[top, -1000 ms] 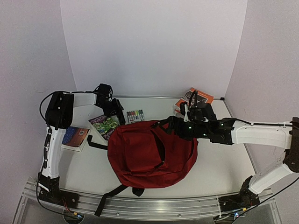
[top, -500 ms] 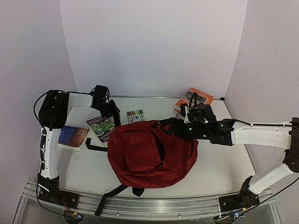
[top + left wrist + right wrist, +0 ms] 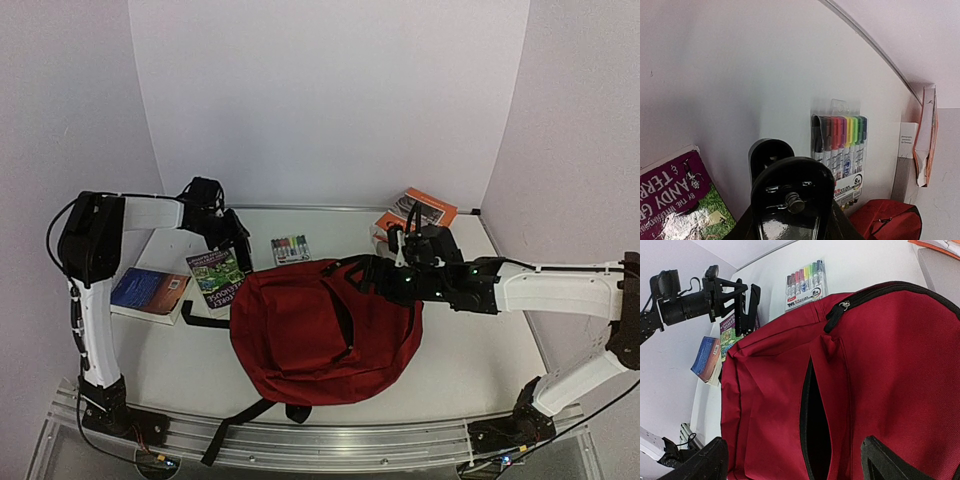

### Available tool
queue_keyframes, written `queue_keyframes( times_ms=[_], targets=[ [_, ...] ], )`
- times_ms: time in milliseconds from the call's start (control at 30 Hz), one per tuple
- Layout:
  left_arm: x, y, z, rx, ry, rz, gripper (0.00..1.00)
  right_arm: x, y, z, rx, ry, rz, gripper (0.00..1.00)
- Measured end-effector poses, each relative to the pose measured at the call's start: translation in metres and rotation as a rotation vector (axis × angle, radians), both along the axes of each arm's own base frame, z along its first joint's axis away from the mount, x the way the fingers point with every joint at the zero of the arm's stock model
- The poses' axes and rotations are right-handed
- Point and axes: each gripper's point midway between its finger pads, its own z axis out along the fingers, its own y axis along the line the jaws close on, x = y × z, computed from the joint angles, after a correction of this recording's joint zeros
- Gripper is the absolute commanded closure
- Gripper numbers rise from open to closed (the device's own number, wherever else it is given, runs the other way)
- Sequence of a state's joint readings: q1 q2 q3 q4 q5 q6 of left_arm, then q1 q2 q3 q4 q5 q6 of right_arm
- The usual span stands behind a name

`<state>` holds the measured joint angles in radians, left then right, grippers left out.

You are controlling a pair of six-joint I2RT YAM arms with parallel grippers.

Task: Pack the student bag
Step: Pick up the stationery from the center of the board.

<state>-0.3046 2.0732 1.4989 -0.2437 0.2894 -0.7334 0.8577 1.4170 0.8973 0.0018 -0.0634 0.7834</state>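
Student bag (image 3: 320, 335) lies beneath the right pincer (image 3: 794, 450), spread wide; left pincer (image 3: 238, 248), state unclear, tilts toward a book (image 3: 215, 278).

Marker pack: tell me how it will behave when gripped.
The marker pack lies flat on the table, so it probably won't roll but may be hard to get under. Its glossy clear packaging looks slippery. It likely is light and fairly stiff.

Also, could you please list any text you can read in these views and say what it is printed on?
"TERR" and "ANDY", both cut off at the frame edge: purple book cover, left wrist view.
"8": marker pack label.
Print on the white box: too small to read.
Covers of the blue book and orange book: too blurred to read.
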Motion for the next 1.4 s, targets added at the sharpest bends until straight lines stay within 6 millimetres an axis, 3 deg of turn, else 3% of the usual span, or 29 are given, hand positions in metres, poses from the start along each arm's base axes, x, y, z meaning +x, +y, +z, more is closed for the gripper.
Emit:
queue_keyframes(
  times_ms=[300,533,700,933,1033,1400],
  targets=[
    [-0.028,0.011,0.068,-0.031,-0.138,0.01,1.0,-0.001,0.0,0.003,0.005,-0.005,0.004,0.1],
    [-0.059,0.003,0.142,-0.164,-0.324,-0.074,1.0,-0.005,0.006,0.028,0.073,-0.049,0.049,0.06],
    [-0.087,-0.024,0.172,-0.303,-0.402,-0.199,1.0,-0.012,0.02,0.046,0.139,-0.086,0.11,0.02],
    [-0.146,-0.096,0.176,-0.45,-0.379,-0.424,1.0,-0.026,0.043,0.073,0.254,-0.129,0.209,0.02],
    [-0.171,-0.118,0.184,-0.516,-0.376,-0.493,1.0,-0.029,0.051,0.083,0.31,-0.142,0.24,0.02],
    [-0.211,-0.152,0.23,-0.684,-0.446,-0.592,1.0,-0.044,0.08,0.089,0.448,-0.115,0.342,0.06]
  ],
)
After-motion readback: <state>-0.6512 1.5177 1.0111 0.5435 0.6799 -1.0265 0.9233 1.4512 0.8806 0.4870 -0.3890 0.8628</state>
